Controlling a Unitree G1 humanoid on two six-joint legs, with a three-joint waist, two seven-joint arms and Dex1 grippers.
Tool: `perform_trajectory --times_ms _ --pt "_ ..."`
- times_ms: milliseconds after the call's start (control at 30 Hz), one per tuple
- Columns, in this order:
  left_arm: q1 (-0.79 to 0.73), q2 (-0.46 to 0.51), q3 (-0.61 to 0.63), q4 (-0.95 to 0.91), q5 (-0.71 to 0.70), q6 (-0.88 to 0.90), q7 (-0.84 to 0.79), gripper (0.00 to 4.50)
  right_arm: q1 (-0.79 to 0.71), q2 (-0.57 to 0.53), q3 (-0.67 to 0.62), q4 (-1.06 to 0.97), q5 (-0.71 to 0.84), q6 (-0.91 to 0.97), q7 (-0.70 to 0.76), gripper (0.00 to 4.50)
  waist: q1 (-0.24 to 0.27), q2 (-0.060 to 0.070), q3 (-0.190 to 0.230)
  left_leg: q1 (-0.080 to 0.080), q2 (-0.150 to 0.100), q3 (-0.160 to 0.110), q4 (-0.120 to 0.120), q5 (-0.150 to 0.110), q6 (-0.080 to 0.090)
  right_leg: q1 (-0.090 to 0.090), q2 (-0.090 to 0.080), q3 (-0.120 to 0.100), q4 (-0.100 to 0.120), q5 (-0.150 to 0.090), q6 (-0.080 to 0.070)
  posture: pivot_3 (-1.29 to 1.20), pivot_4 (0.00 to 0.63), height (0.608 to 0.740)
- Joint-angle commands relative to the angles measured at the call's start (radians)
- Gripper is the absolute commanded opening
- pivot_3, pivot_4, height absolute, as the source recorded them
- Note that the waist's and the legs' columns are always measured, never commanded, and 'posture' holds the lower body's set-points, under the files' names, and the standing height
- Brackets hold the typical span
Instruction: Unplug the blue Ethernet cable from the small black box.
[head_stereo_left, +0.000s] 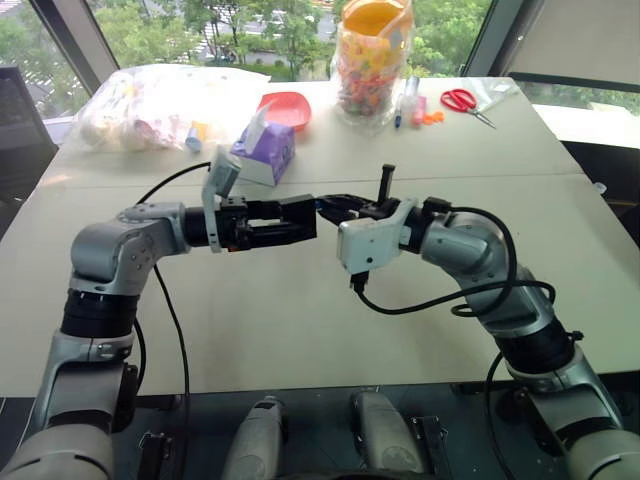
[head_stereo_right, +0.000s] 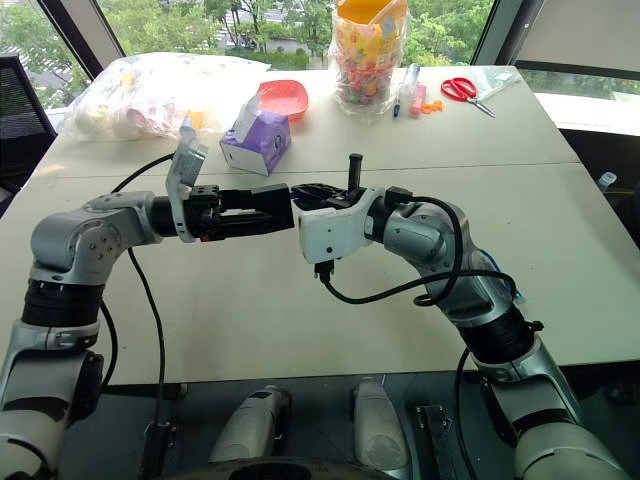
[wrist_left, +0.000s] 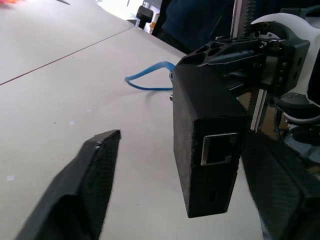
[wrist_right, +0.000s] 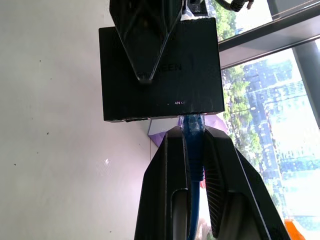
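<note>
From the head camera I see both arms raised over the pale tabletop (head_stereo_left: 300, 330) and meeting mid-frame: the left gripper (head_stereo_left: 308, 220) comes in from the left pointing right, and the right gripper (head_stereo_left: 328, 208) comes in from the right pointing left, their tips almost nose to nose. A purple tissue box (head_stereo_left: 265, 150) sits behind them toward the upper left, and red scissors (head_stereo_left: 462, 100) lie at the upper right. In the left wrist view the small black box (wrist_left: 205, 135) hangs in the centre, above the tabletop, with an empty port (wrist_left: 218, 149) facing me. The left fingers (wrist_left: 90, 180) stand apart on either side of the box, bare tabletop showing between the nearer one and the box. The blue Ethernet cable (wrist_left: 147, 80) loops out from behind the box. In the right wrist view the right fingers (wrist_right: 167, 185) are clamped together on the cable just below its plug, which sits seated in the lower edge of the box. One left finger lies across the box's face; I cannot tell if it touches.
</note>
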Motion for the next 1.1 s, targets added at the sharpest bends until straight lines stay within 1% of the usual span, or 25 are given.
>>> perform_trajectory --times_ms 33,100,133,233,267,333,367,400,433,467,533,567,600,633,733,867,1000,1100 --pt "-0.006 -0.004 0.011 -0.009 0.011 -0.029 0.001 1.72 -0.015 -0.004 -0.011 -0.05 0.012 0.004 0.008 0.0 0.0 0.0 0.0 0.0 0.0 0.0 0.0 0.0 0.0 0.0 0.0 0.0 0.0 0.0 0.0 0.0 0.15 0.74" --pt "-0.003 -0.007 0.009 -0.006 0.02 -0.039 0.002 0.83 -0.019 -0.003 -0.011 -0.052 0.014 0.007 0.011 0.0 0.0 0.0 0.0 0.0 0.0 0.0 0.0 0.0 0.0 0.0 0.0 0.0 0.0 0.0 0.0 0.0 0.15 0.74" --pt "-0.002 -0.009 0.009 -0.005 0.022 -0.041 0.002 0.5 -0.02 -0.003 -0.011 -0.053 0.015 0.009 0.012 0.0 0.0 0.0 0.0 0.0 0.0 0.0 0.0 0.0 0.0 0.0 0.0 0.0 0.0 0.0 0.0 0.0 0.15 0.74" --pt "0.002 -0.009 0.008 -0.003 0.028 -0.045 0.0 0.49 -0.018 -0.002 -0.013 -0.054 0.028 0.02 0.022 0.0 0.0 0.0 0.0 0.0 0.0 0.0 0.0 0.0 0.0 0.0 0.0 0.0 0.0 0.0 0.0 0.0 0.15 0.74" --pt "0.004 -0.004 0.007 -0.005 0.027 -0.044 -0.007 0.49 -0.011 0.004 -0.02 -0.061 0.063 0.063 0.048 0.0 0.0 0.0 0.0 0.0 0.0 0.0 0.0 0.0 0.0 0.0 0.0 0.0 0.0 0.0 0.0 0.0 0.15 0.74" --pt "0.009 0.017 -0.002 -0.007 0.036 -0.052 -0.036 0.49 0.0 0.013 -0.058 -0.089 0.188 0.208 0.127 0.0 0.0 0.0 0.0 0.0 0.0 0.0 0.0 0.0 0.0 0.0 0.0 0.0 0.0 0.0 0.0 0.0 0.15 0.74" --pt "0.011 0.03 -0.007 -0.006 0.042 -0.06 -0.054 0.49 -0.001 0.024 -0.089 -0.109 0.273 0.318 0.168 0.0 0.0 0.0 0.0 0.0 0.0 0.0 0.0 0.0 0.0 0.0 0.0 0.0 0.0 0.0 0.0 0.0 0.15 0.74" --pt "0.012 0.04 -0.011 -0.003 0.046 -0.065 -0.068 0.49 -0.005 0.026 -0.113 -0.126 0.339 0.411 0.198 0.95 -0.001 0.0 0.0 0.0 0.0 0.0 0.0 0.0 0.0 0.0 0.0 0.0 0.0 0.0 0.0 0.0 0.15 0.74" --pt "0.012 0.049 -0.015 -0.001 0.05 -0.069 -0.082 0.49 -0.012 0.015 -0.129 -0.138 0.387 0.486 0.227 1.29 -0.001 0.0 0.0 0.0 0.0 0.0 0.0 0.0 0.0 0.0 0.0 0.0 0.0 0.0 0.0 0.0 0.15 0.74" --pt "0.012 0.058 -0.019 0.003 0.055 -0.076 -0.096 0.49 -0.02 -0.005 -0.138 -0.146 0.424 0.552 0.255 1.86 0.0 0.0 0.0 0.0 0.0 0.0 0.0 0.0 0.0 0.0 0.0 0.0 0.0 0.0 0.0 0.0 0.15 0.74" --pt "0.013 0.076 -0.024 0.009 0.066 -0.097 -0.128 0.49 -0.039 -0.051 -0.161 -0.162 0.511 0.7 0.306 2.85 0.001 0.0 0.0 0.0 0.0 0.0 0.0 0.0 0.0 0.001 0.0 0.0 0.0 0.0 0.0 0.0 0.15 0.74" --pt "0.015 0.087 -0.026 0.011 0.073 -0.115 -0.151 0.49 -0.057 -0.058 -0.189 -0.161 0.581 0.802 0.324 3.46 0.002 0.0 0.0 0.0 0.0 0.0 0.0 0.0 0.0 0.001 0.0 0.0 0.0 0.0 0.0 0.0 0.15 0.74" --pt "0.019 0.097 -0.028 0.01 0.081 -0.139 -0.176 0.49 -0.08 -0.06 -0.225 -0.149 0.664 0.927 0.341 3.89 0.002 0.0 0.0 0.0 0.0 0.0 0.0 0.0 0.0 0.001 0.0 0.0 0.0 0.0 0.0 0.0 0.15 0.74" --pt "0.023 0.107 -0.032 0.009 0.089 -0.16 -0.2 0.49 -0.101 -0.063 -0.252 -0.132 0.731 1.021 0.354 4.43 0.002 0.0 0.0 0.0 0.0 0.0 0.0 0.0 0.0 0.001 0.0 0.0 0.0 0.0 0.0 0.0 0.15 0.74" --pt "0.029 0.13 -0.041 0.007 0.101 -0.199 -0.265 0.49 -0.154 -0.039 -0.298 -0.063 0.839 1.209 0.322 4.43 0.0 0.0 0.0 0.0 0.0 0.0 0.0 0.0 0.0 0.001 0.0 0.0 0.0 0.0 0.0 0.0 0.15 0.74" --pt "0.029 0.144 -0.049 -0.007 0.108 -0.231 -0.315 0.49 -0.222 0.021 -0.331 0.003 0.934 1.342 0.259 4.43 0.0 0.0 0.0 0.0 0.001 0.0 -0.001 0.0 0.0 0.0 0.0 0.0 0.0 0.0 -0.001 0.0 0.15 0.74" --pt "0.018 0.147 -0.049 -0.025 0.097 -0.23 -0.332 0.49 -0.287 0.057 -0.331 0.049 1.0 1.404 0.216 4.43 0.0 0.0 0.0 -0.001 0.0 0.0 -0.001 0.0 0.0 -0.001 0.0 0.0 0.0 0.0 0.0 0.0 0.15 0.74" --pt "0.017 0.144 -0.048 -0.031 0.098 -0.23 -0.33 0.49 -0.296 0.048 -0.301 0.038 1.029 1.4 0.203 4.43 0.001 0.0 0.0 -0.001 0.0 0.0 -0.001 0.0 0.0 -0.001 0.0 0.0 0.0 0.0 0.0 0.0 0.15 0.74"
